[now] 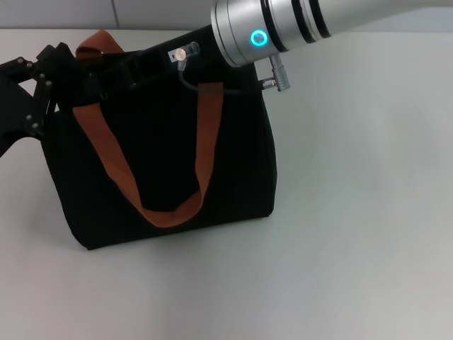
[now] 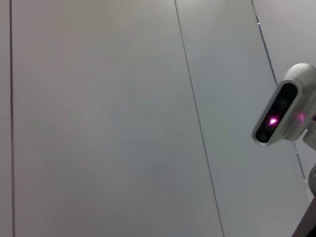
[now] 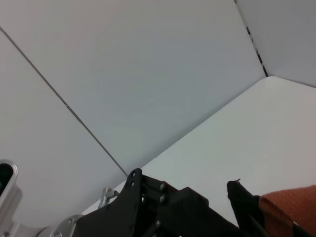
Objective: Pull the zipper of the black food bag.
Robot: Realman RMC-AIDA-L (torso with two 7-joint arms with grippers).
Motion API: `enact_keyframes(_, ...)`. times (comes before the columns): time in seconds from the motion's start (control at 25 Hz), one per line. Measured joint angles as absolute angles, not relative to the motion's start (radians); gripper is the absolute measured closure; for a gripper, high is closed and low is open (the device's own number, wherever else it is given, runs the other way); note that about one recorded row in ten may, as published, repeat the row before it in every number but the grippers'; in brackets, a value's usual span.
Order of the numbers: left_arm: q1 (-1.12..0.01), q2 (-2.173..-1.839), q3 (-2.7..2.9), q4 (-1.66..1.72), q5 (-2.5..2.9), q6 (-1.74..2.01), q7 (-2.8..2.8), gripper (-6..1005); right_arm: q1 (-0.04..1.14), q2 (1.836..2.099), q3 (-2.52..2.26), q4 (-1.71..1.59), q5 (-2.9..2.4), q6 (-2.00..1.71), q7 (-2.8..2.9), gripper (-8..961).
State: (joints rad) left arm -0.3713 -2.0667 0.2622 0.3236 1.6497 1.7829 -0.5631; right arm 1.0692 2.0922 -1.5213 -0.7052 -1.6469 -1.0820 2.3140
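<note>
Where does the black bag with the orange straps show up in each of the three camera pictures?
Head view: the black food bag fills the left-centre, standing on the white table.
Left wrist view: not in it; only wall panels and part of the robot.
Right wrist view: just a corner with an orange strap, at the lower right.
Shared landmark: the orange strap.

The worktop point(image 1: 354, 212) is flat and pale grey-white. One thing sits right on it: the black bag point(image 1: 163, 163). The bag stands upright on the left half of the worktop, away from its back edge. A pale wall point(image 1: 71, 14) rises behind the worktop.
</note>
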Motion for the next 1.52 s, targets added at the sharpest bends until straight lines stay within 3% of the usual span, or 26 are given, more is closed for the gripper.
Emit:
enact_keyframes(0.88, -0.371, -2.068, 0.254, 0.324, 1.641, 1.787, -0.563, 970, 1.067, 2.09, -1.546, -0.696, -1.633, -1.077, 2.326, 661)
enact_keyframes(1.08, -0.366, -2.068, 0.255, 0.323, 1.64, 1.79, -0.563, 970, 1.066, 2.089, -1.546, -0.703, -1.637, -1.082, 2.322, 815)
enact_keyframes(1.52, -0.361, -2.067, 0.259, 0.312, 1.639, 1.801, -0.563, 970, 1.072, 2.091, -1.551, -0.71, -1.635, -1.077, 2.312, 891)
